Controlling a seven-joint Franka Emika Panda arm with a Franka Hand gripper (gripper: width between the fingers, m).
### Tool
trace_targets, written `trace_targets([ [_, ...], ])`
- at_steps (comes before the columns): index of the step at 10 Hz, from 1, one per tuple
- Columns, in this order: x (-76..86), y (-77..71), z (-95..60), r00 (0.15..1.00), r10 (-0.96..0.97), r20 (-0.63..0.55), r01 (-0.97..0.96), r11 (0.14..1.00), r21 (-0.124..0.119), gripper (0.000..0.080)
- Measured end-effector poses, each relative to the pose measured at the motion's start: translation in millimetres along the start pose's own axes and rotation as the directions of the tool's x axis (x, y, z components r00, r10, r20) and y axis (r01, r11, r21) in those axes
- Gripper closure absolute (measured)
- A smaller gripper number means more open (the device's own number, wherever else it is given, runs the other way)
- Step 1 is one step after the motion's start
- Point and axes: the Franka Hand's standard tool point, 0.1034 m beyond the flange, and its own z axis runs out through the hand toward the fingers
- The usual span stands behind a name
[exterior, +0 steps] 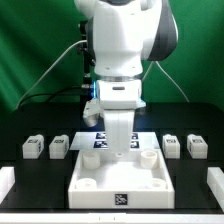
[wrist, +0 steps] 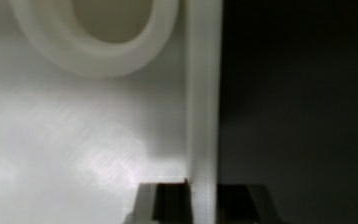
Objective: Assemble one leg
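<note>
Our hand (exterior: 120,148) is not on any leg. In the wrist view its dark fingertips (wrist: 163,205) stand one on each side of the raised rim (wrist: 201,110) of the panel (exterior: 120,172), and they press it.

The leg (exterior: 59,147) nearest that panel sits untouched on the counter (exterior: 40,175), toward the exterior view's right, just off the panel's far corner. We judge it light, stiff and smooth, so probably a little slippery. We would take it across two flat opposite sides, low down and square on.

It looks squat, slightly wider than tall, with a dark tag patch turned roughly toward the camera. It is too small here for us to read its long axis.

The other legs (exterior: 171,145) lie in the same row, so that two blocks sit on each side of the panel. Behind the panel lies the marker board (exterior: 97,141), partly hidden by the hand.
</note>
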Motion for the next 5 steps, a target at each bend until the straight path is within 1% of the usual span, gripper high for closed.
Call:
trace_targets([
  [1,13.8,11.4,-1.9,1.0,-0.008,-0.006,0.008,1.0,0.001,0.0742],
  [2,29.5,26.4,-3.0,1.0,-0.001,-0.015,0.001,1.0,-0.005,0.0742],
  [3,41.9,37.4,-3.5,1.0,0.007,-0.024,-0.007,1.0,-0.016,0.0742],
  [4,50.9,48.4,-3.7,0.999,0.011,-0.031,-0.011,1.0,-0.023,0.0742],
  [5,57.6,55.7,-1.8,0.999,0.016,-0.033,-0.016,1.0,-0.008,0.0742],
])
